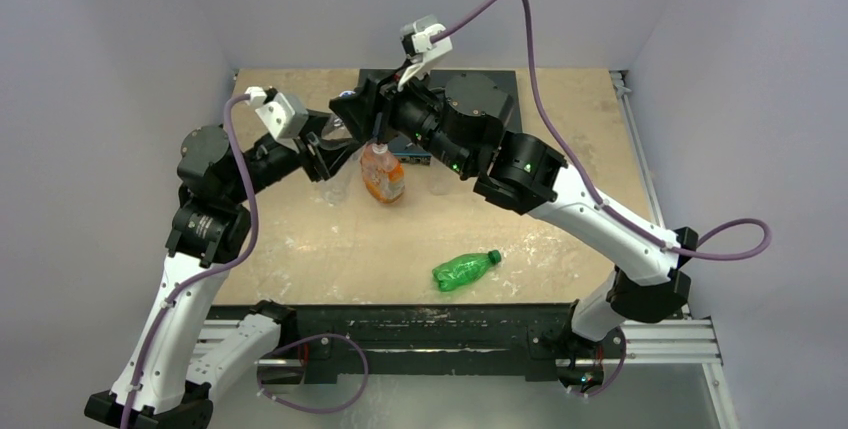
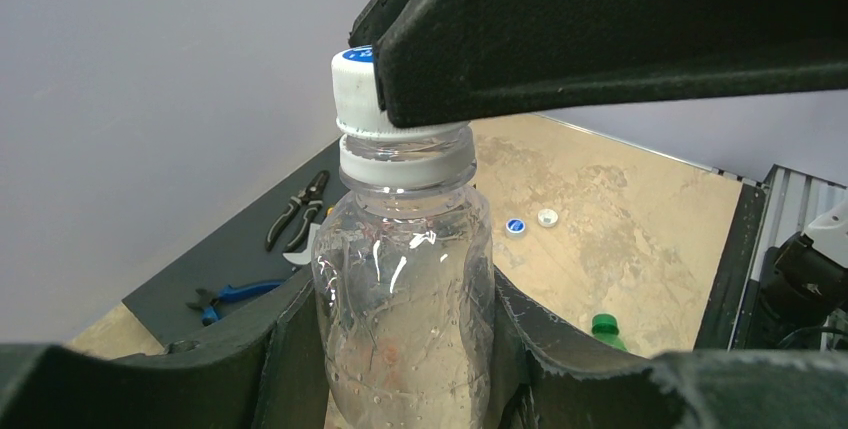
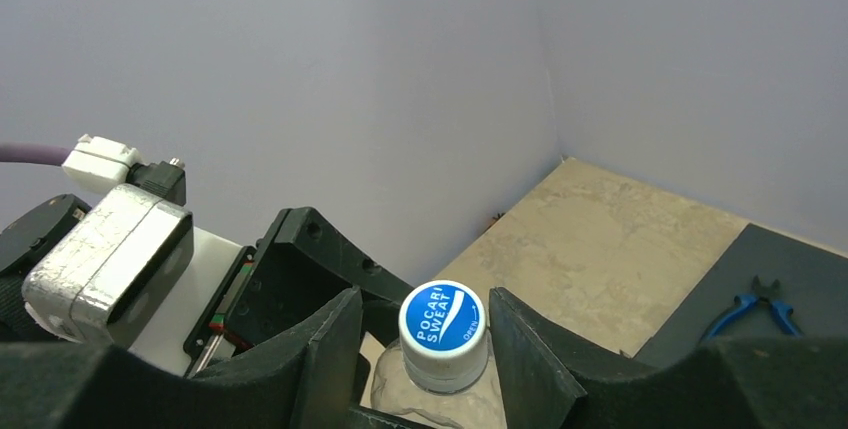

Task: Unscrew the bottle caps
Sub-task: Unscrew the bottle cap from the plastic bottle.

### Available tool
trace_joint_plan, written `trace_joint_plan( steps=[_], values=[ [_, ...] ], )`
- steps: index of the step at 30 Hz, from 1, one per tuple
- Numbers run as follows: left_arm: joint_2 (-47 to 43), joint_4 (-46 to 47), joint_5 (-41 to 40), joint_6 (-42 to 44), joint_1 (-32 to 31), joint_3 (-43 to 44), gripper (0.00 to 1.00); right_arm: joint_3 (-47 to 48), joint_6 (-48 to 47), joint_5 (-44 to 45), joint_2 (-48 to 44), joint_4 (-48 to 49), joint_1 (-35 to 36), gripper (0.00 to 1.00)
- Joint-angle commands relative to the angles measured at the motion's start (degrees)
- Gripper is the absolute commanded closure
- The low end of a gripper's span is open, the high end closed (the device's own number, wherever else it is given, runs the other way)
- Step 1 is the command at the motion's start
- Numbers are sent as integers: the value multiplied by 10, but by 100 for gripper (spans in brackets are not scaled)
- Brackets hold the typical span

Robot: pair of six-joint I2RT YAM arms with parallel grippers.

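Observation:
My left gripper (image 1: 333, 154) (image 2: 405, 349) is shut on the body of a clear crinkled bottle (image 2: 400, 249) and holds it upright. The bottle's cap (image 2: 352, 94) (image 3: 443, 321) is white with a blue printed top and sits on the neck. My right gripper (image 1: 362, 121) (image 3: 420, 327) is open, with its two fingers on either side of this cap. A gap shows on the left side and the right finger is very close. The squat orange-label bottle (image 1: 383, 175) stands just beside both grippers. The green bottle (image 1: 464, 269) lies on its side near the front, its green cap (image 2: 603, 325) on.
Two loose caps lie on the table, one blue face up (image 2: 516, 226) and one white (image 2: 547, 217). A black mat (image 1: 485, 94) at the back holds black pliers (image 2: 300, 207) and blue-handled pliers (image 2: 232, 294) (image 3: 755, 309). Walls close in on three sides.

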Motion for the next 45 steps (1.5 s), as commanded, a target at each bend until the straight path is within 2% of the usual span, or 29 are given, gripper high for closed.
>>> trace_joint_plan(
  steps=[1,6,14,16,19,26,30,33,36,40,45],
  values=[
    [-5,31,11,-11,3,15,100,1,7,-10,8,14,1,47],
    [-8,31,16,-14,3,12,100,-3,8,-12,3,24,1,57],
    [-8,31,25,-15,3,16,100,-3,12,-28,0,30,0,92],
    [-8,31,38,-18,3,20,100,-5,4,-49,-3,29,-1,97],
    [-14,34,88,-27,3,21,100,-15,-19,-145,-19,40,-14,99],
    [-9,77,285,-116,3,25,100,-70,-28,-479,-76,136,-79,100],
    [-6,57,348,-119,3,34,100,-73,-24,-573,-92,154,-106,100],
    [-7,39,361,-108,3,35,100,-71,-21,-608,-97,157,-109,100],
    [-8,32,340,-96,3,34,100,-86,-11,-587,-102,177,-109,100],
    [-11,1,303,-51,3,32,100,-89,-23,-476,-107,141,-109,100],
    [-24,-45,275,5,3,26,100,-60,-53,-147,-112,-16,-134,100]
  ],
)
